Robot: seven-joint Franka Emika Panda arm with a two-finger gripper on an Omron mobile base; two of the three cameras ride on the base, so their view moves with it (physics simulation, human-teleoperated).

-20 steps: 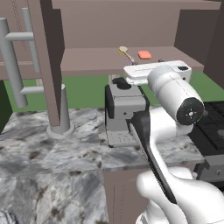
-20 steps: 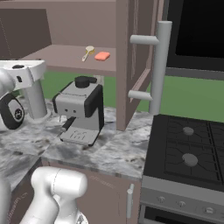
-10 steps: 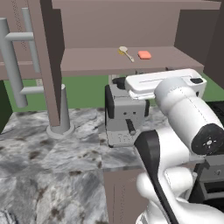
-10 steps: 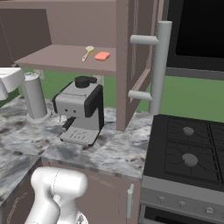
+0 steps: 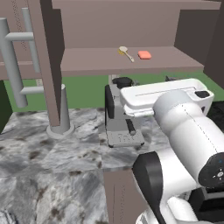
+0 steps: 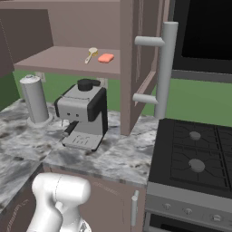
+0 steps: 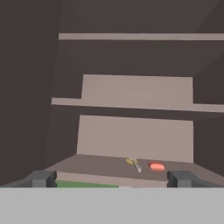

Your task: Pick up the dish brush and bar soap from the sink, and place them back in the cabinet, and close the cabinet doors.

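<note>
The dish brush (image 5: 126,53) and the bar soap (image 5: 144,54) lie side by side on the shelf of the cabinet (image 5: 92,61), the soap to the right; they also show as dish brush (image 6: 91,54) and bar soap (image 6: 106,58). In the hand view my gripper (image 7: 111,179) is open and empty, facing the shelf from a distance, with the dish brush (image 7: 133,163) and bar soap (image 7: 156,166) ahead of it. Both cabinet doors stand open: the left cabinet door (image 5: 43,57) and the right cabinet door (image 6: 136,63). The sink is out of view.
A grey coffee machine (image 6: 84,113) stands on the marble counter (image 5: 48,162) under the shelf, with a grey cylinder (image 6: 34,97) to its left. A black stove (image 6: 195,149) lies to the right. Long silver bar handles (image 6: 163,68) stick out from the doors.
My hand has drawn back and down from the shelf, and the arm's elbow has swung nearer the left camera and out of the right base view. Brush and soap have stayed put.
</note>
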